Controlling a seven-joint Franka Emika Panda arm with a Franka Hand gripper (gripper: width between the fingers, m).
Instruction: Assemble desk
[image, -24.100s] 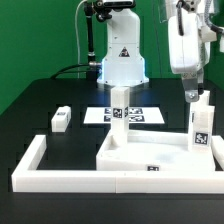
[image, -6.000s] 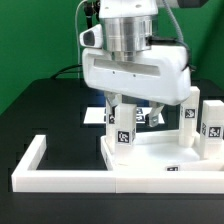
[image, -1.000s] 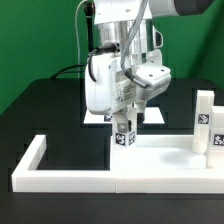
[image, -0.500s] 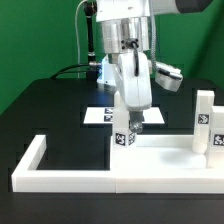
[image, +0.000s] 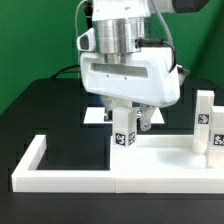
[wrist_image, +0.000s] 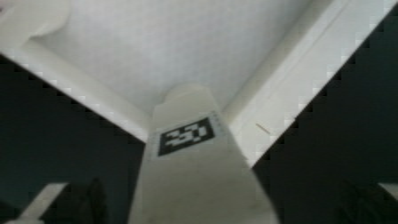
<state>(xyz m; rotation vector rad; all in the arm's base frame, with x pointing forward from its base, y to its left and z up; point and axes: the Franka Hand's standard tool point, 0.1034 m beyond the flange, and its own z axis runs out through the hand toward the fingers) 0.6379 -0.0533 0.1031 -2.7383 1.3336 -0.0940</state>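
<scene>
Exterior view: a black table carries a long white U-shaped border rail that runs along its near edge and turns up at the corner toward the exterior view's left. Inside that rail lies the flat white tabletop panel of the desk, close to the table's near edge and toward the exterior view's right.

A short square white leg stands upright at the panel's corner nearest the exterior view's left, with a black-and-white tag on the face turned to the camera. A second leg, also tagged, stands upright at the panel's edge on the exterior view's right, well apart from the first.

The robot arm hangs over the middle of the table, its wide white wrist housing filling much of the picture. The gripper sits directly over the first leg, and one light grey finger shows just beside the leg's top. The jaws are open, standing apart from the leg.

Behind the arm, the marker board lies flat near the table's middle, mostly hidden.

Wrist view: the tagged leg fills the centre, seen along its length, with the white panel beyond it and black table to either side.
</scene>
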